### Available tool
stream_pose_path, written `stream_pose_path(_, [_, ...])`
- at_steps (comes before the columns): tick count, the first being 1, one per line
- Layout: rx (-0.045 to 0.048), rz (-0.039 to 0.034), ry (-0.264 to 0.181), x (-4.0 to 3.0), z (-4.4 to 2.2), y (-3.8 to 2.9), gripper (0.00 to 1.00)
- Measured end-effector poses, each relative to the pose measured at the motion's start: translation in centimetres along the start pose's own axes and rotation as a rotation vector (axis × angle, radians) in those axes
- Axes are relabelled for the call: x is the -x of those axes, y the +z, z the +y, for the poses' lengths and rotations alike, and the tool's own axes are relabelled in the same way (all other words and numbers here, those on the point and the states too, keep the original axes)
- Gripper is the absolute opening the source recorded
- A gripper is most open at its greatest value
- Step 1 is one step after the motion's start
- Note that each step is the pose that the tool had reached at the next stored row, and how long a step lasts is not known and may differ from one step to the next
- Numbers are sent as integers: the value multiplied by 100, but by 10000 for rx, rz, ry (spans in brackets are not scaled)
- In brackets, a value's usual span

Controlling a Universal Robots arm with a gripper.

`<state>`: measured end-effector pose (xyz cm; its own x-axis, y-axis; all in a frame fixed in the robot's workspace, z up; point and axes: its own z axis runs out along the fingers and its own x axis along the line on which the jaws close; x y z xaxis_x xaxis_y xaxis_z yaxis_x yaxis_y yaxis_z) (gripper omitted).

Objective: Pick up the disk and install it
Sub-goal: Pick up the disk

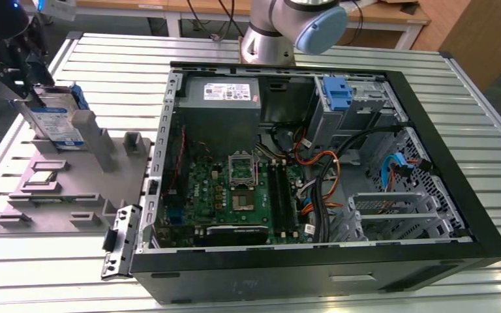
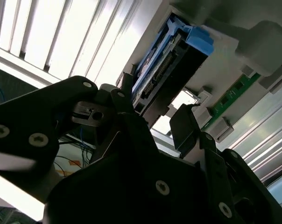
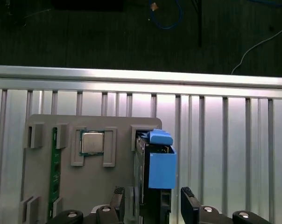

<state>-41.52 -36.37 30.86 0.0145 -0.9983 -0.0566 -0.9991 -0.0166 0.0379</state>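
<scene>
The gripper [image 3: 152, 192] stands spread, one dark finger [image 3: 187, 204] on each side of the disk [image 3: 162, 168], with a thin gap showing on at least one side. The disk sits upright on its edge directly between the fingertips, slotted into a grey holder [image 3: 117, 126]. Its lower part is hidden in the slot, and from above mostly its blue rail shows. The finger roots are cut off at the frame edge in the first wrist view. In the exterior view the gripper body is dark and hard to make out. The disk's blue-and-white label [image 1: 59, 127] faces outward, its print too small to read. Just beside the gripper, a processor chip [image 3: 92, 142] and a green memory stick [image 3: 54, 168] lie in the holder. The open computer case [image 1: 485, 241] lies well apart from it
</scene>
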Motion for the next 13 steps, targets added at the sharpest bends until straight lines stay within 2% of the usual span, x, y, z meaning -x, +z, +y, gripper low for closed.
stream_pose_path(5, [-207,14,-42,-2,43,49,59])
stream_pose_path(6, [-226,13,-51,-3,48,55,59])
stream_pose_path(13, [-231,14,-50,26,48,79,59])
